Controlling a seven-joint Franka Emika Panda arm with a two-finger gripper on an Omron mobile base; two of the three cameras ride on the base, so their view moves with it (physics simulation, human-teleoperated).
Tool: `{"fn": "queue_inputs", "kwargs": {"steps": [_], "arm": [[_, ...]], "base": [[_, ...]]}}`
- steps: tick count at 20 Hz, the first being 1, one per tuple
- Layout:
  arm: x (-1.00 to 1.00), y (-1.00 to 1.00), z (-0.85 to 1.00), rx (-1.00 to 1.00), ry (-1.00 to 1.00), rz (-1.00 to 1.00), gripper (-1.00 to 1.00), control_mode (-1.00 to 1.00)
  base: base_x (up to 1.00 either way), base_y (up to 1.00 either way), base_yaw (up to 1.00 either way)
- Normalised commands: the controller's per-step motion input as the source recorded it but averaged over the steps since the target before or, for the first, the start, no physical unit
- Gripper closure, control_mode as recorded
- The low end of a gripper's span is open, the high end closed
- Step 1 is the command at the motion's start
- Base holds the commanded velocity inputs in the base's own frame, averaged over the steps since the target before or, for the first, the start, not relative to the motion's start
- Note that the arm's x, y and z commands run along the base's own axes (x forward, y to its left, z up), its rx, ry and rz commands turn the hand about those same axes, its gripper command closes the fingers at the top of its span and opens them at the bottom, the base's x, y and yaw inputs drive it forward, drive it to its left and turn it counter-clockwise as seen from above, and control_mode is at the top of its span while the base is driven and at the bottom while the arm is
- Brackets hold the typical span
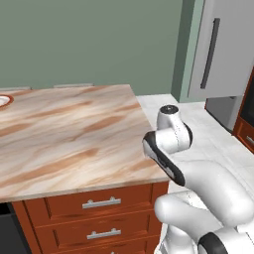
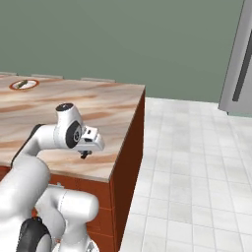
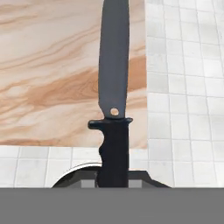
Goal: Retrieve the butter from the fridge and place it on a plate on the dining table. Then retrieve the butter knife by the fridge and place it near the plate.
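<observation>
The claw (image 2: 86, 153) hangs over the near right corner of the dining table's surface (image 1: 74, 139), and it is clamped on the butter knife (image 3: 114, 87). In the hand view the knife's black handle sits between the fingers, with the dark blade running straight up the picture, out over the marbled stone, with the pale tiled floor (image 3: 183, 87) off to its right. In the right base view the knife is just a small dark stub poking below the claw. Far down the surface, at its back left, the plate (image 2: 24, 84) rests with the butter (image 2: 21, 84) lying across its whitish centre, well apart from the claw. The fridge (image 1: 225, 49) stands across the floor to the right, door shut.
</observation>
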Motion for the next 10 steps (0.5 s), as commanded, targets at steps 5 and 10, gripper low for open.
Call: {"fn": "queue_inputs", "kwargs": {"steps": [5, 10], "arm": [[-0.96, 0.00, 1.00, 0.00, 0.00, -0.05, 1.00, -1.00], [-0.85, 0.00, 1.00, 0.00, 0.09, 0.00, 1.00, -1.00]], "base": [[0.00, 0.00, 0.00], [0.00, 0.00, 0.00]]}}
